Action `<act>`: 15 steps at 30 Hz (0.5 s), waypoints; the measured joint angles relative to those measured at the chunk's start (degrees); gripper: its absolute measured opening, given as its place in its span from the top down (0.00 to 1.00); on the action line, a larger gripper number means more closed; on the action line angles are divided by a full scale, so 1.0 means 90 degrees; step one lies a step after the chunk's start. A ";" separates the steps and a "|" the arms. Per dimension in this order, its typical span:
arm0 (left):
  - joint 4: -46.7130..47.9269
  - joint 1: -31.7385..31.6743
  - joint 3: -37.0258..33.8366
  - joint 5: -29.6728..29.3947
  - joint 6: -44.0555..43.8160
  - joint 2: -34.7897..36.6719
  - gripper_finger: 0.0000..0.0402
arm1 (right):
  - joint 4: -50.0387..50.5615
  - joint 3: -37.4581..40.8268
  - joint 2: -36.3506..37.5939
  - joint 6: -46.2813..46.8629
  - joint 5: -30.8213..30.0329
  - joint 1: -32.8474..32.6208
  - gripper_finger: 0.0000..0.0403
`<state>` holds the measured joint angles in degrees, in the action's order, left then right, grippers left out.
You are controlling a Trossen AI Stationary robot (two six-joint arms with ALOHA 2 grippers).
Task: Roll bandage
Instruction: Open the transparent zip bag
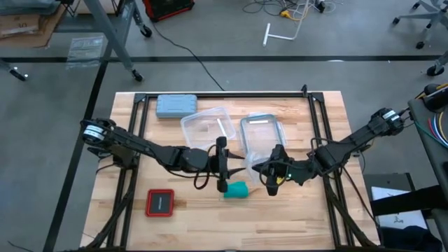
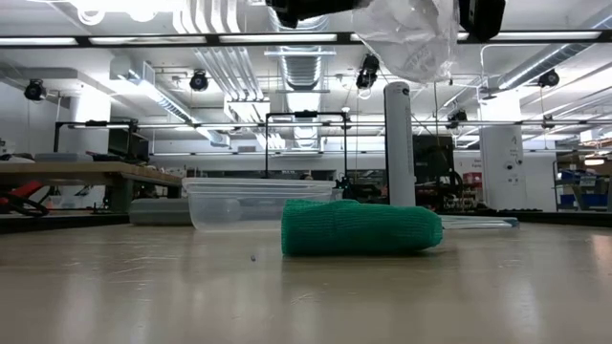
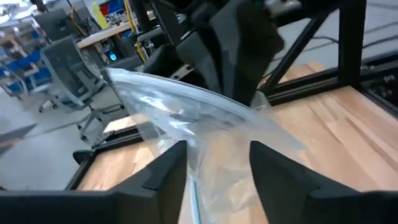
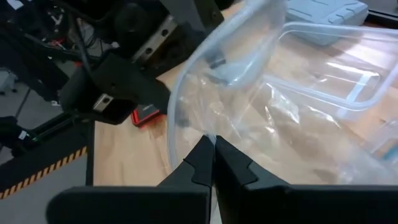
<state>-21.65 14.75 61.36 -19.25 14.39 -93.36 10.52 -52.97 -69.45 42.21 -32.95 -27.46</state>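
Observation:
The bandage [image 1: 238,190] [image 2: 361,229] is a teal-green roll lying on its side on the wooden table, with no gripper on it. Above it a clear plastic bag [image 2: 411,38] [image 4: 249,106] hangs between my two grippers. My right gripper [image 1: 264,171] [image 4: 214,152] is shut on the bag's rim. My left gripper [image 1: 231,168] [image 3: 217,174] faces it with its fingers apart; the bag's film [image 3: 211,118] runs down between them. My right gripper pinches the bag's open rim [image 4: 208,134] between its two fingertips, coming level from the table's right side. The bag is lifted clear of the table, and its mouth is spread open toward my left gripper. Whether my left gripper touches the film, I cannot tell.
A clear tub [image 1: 206,126] [image 2: 258,201] and a clear lid [image 1: 260,133] lie behind the grippers. A grey-blue case [image 1: 175,105] sits at the far left and a red square object [image 1: 160,203] near the front left. Black frame rails [image 1: 224,96] border the table.

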 joint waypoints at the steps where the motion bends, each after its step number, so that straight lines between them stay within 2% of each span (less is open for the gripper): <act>1: -0.0015 -0.0026 0.0000 0.0026 -0.0113 0.0000 0.62 | -0.0037 0.0000 0.0000 -0.0029 0.0000 0.0000 1.00; 5: -0.0044 -0.0080 0.0013 0.0134 -0.0279 -0.0067 0.71 | -0.0158 0.0000 0.0000 -0.0141 0.0009 0.0000 1.00; 12: -0.0088 -0.0117 0.0401 0.0801 -0.0242 -0.0527 0.74 | -0.0266 0.0000 0.0000 -0.0205 0.0072 -0.0002 1.00; 15: -0.0091 -0.0111 0.0533 0.0953 -0.0059 -0.0622 0.80 | -0.0273 0.0000 0.0000 -0.0211 0.0098 -0.0005 1.00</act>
<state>-22.47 13.75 66.16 -10.67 13.87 -98.96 8.06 -52.97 -69.45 40.31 -32.07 -27.51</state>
